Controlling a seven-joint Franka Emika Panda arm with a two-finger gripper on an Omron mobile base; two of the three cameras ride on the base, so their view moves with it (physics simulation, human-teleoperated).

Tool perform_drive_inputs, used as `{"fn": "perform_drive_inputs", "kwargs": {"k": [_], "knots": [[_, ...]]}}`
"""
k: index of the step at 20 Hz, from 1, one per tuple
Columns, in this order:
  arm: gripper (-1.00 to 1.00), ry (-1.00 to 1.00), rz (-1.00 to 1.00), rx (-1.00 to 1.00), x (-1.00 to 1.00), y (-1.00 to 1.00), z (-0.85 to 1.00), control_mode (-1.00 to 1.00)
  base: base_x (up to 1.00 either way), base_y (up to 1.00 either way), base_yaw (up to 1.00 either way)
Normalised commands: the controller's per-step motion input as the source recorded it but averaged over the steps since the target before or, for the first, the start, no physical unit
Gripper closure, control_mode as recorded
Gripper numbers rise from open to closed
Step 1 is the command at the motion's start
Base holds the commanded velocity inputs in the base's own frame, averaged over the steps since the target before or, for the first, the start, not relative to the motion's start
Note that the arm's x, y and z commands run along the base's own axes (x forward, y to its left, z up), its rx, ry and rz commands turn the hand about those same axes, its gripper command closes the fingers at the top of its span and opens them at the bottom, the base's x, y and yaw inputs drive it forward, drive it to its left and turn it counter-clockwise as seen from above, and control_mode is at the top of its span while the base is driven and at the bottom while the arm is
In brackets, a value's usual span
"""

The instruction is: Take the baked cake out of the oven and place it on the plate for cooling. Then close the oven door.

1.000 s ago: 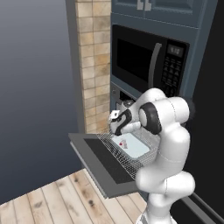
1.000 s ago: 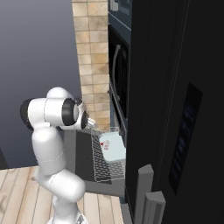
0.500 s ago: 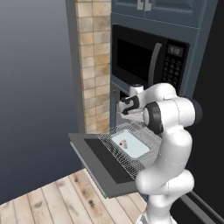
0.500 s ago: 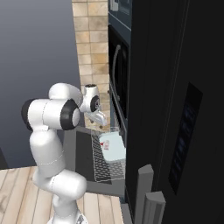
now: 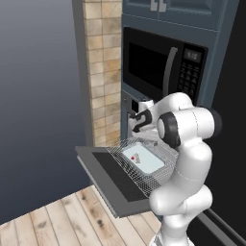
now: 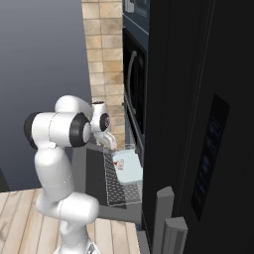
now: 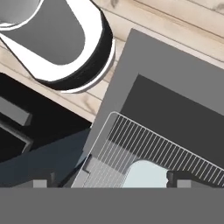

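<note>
The oven door [image 5: 108,175] hangs open and flat, its dark glass facing up. A wire rack [image 5: 126,150] is slid out over it and carries a pale tray [image 5: 146,162]. The baked cake [image 5: 135,157], a small pale piece with a red dot, lies on that tray. My gripper [image 5: 136,126] hovers above the rack, open and empty, well clear of the cake. From the right side, the gripper [image 6: 111,144] hangs over the tray [image 6: 129,171] and cake [image 6: 118,163]. In the hand view, the fingertips [image 7: 177,180] stand wide apart over the rack [image 7: 144,144]. The plate is out of view.
A black microwave [image 5: 158,67] with a vertical handle sits right above the gripper. A tiled brick column [image 5: 101,72] stands to the left of the cabinets. A tall dark cabinet [image 6: 198,124] rises on the right. Wood floor [image 5: 57,221] lies below the open door.
The gripper has lifted up from just over the tray to a spot higher in front of the cabinet, still open and empty. The cake stays on the tray.
</note>
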Motion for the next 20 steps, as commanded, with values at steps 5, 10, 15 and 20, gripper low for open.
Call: {"fn": "perform_drive_inputs", "kwargs": {"k": [5,10,15,20], "knots": [[-1.0,-0.12,0.0,0.0,0.0,0.0,-0.59,-1.0,0.0,0.0,0.0],[-1.0,-0.07,0.01,0.0,0.4,0.0,-0.33,-1.0,0.0,0.0,0.0],[-1.0,-0.08,0.02,0.0,0.58,0.0,-0.17,-1.0,0.0,0.0,0.0],[-1.0,0.0,0.01,0.0,0.63,0.0,-0.24,-1.0,0.0,0.0,0.0]]}}
